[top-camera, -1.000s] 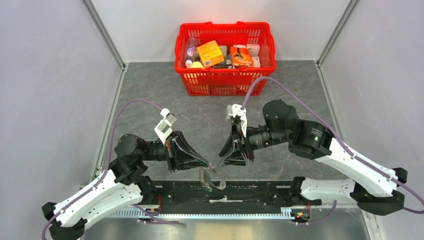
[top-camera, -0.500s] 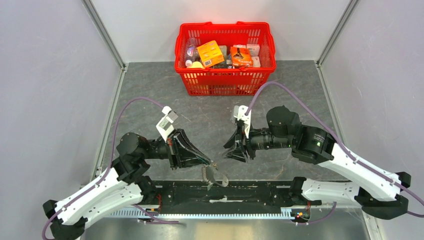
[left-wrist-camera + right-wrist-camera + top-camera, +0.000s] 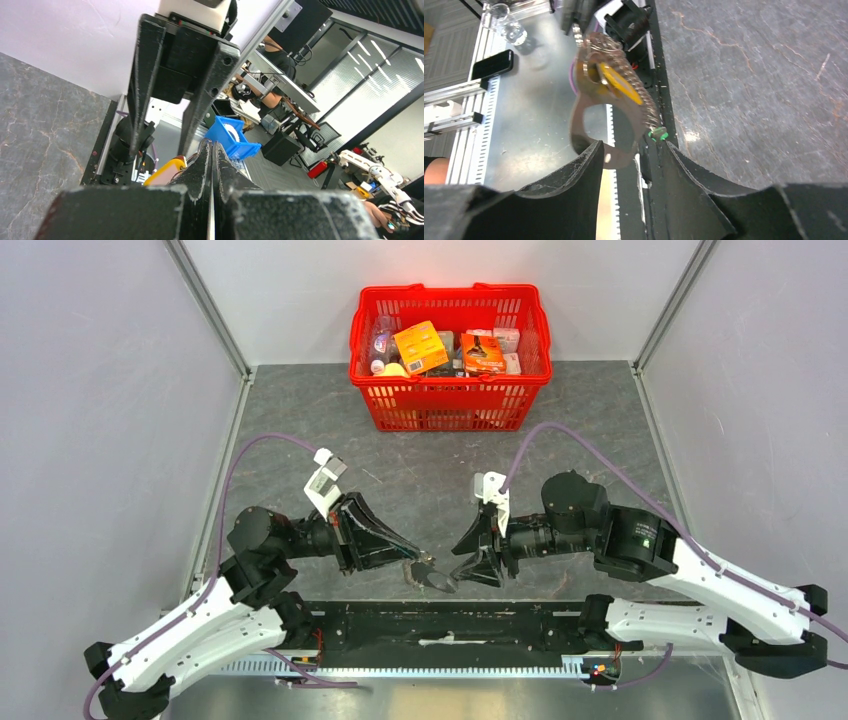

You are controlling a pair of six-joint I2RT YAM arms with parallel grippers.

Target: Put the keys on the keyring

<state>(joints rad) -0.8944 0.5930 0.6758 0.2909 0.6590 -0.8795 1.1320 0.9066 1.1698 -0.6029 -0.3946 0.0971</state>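
Note:
The keyring [image 3: 575, 120], a grey wire oval with a coiled stretch [image 3: 643, 105] down one side, hangs in the air from my left gripper [image 3: 415, 560], which is shut on its top end. The yellow key [image 3: 616, 84] lies across the inside of the loop, and its head [image 3: 162, 174] shows beside my left fingers [image 3: 202, 165]. The green key [image 3: 657, 133] sits at the coil's lower end; I cannot tell whether it is threaded on. My right gripper [image 3: 630, 150] stands open, its fingertips either side of the ring's bottom end without pinching it. From above, the ring [image 3: 432, 577] hangs between the two grippers.
A red basket [image 3: 450, 405] full of packets stands at the back of the grey table. A black rail [image 3: 480, 625] runs along the near edge under the ring. Beyond it is a metal bench with a phone [image 3: 491, 62].
My right gripper has swung lower and toward the ring, and its jaws have spread wider. My left gripper has kept hold of the ring and hardly moved.

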